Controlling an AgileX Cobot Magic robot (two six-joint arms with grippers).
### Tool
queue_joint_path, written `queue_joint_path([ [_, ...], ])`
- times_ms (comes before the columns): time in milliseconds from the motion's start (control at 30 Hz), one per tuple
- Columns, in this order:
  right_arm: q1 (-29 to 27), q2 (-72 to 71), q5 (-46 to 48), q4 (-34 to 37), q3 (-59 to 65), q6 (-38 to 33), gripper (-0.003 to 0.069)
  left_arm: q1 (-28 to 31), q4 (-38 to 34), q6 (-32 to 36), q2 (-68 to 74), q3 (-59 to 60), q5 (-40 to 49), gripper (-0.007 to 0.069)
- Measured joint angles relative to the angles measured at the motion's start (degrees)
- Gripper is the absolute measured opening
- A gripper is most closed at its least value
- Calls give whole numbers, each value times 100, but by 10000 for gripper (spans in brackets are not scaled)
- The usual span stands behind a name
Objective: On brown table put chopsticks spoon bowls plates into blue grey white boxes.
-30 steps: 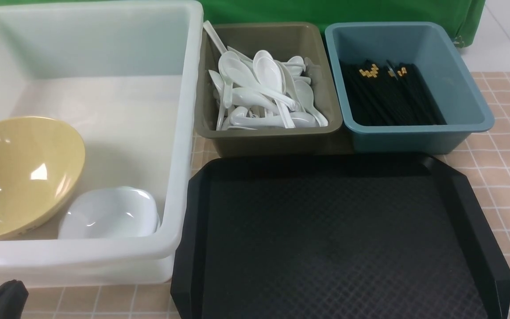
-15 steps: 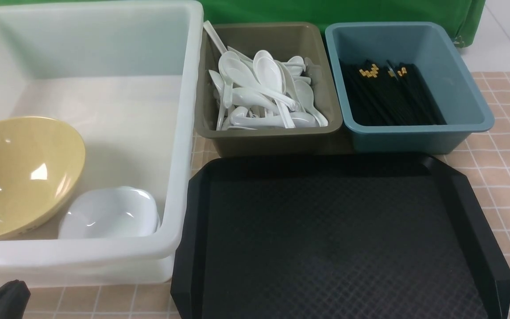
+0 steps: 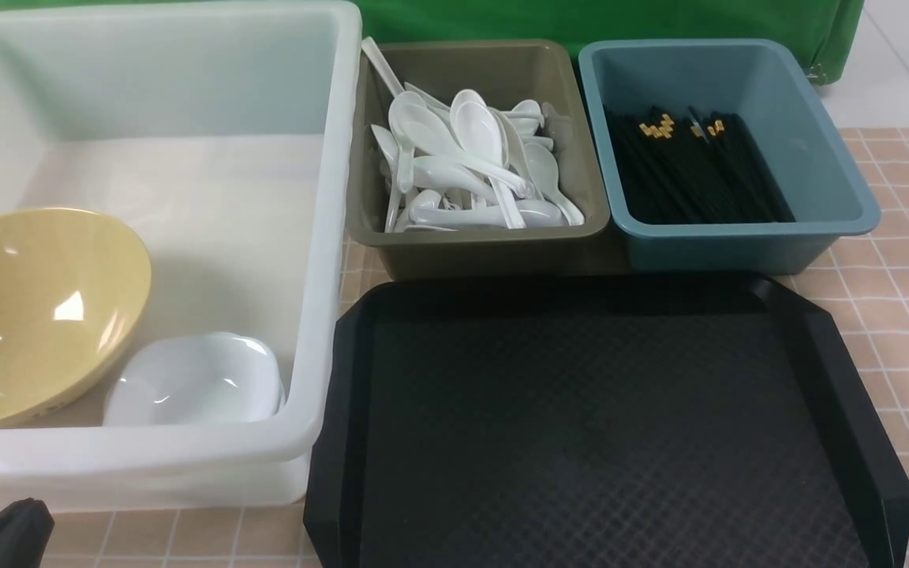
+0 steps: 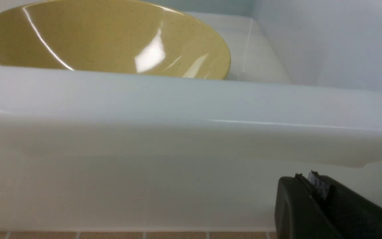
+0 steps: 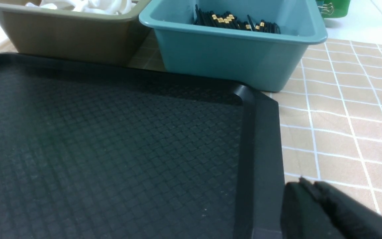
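Note:
The white tub (image 3: 147, 454) holds the tilted yellow bowl (image 3: 44, 315) and a white bowl (image 3: 194, 379) beside it. Several white spoons (image 3: 470, 170) fill the grey bin (image 3: 478, 237). Black chopsticks (image 3: 691, 173) lie in the blue bin (image 3: 817, 158). My left gripper (image 4: 310, 179) is shut and empty, above the brown table (image 3: 896, 260) just outside the tub's near wall (image 4: 177, 99), with the bowl (image 4: 104, 36) beyond the rim. Only its tip (image 3: 1, 536) shows in the front view. My right gripper (image 5: 307, 186) is shut and empty, over the black tray's right rim (image 5: 260, 159).
A large black textured tray (image 3: 596, 426) with raised rims lies in front of the grey and blue bins with nothing on it. Tiled table surface (image 5: 343, 109) shows to the tray's right. A green cloth (image 3: 581, 20) hangs behind the bins.

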Motion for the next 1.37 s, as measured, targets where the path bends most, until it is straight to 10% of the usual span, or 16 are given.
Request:
queue_joint_path([
  [1367, 0, 0, 0, 0, 0, 0, 99, 0, -2, 0, 0, 4, -6, 4],
])
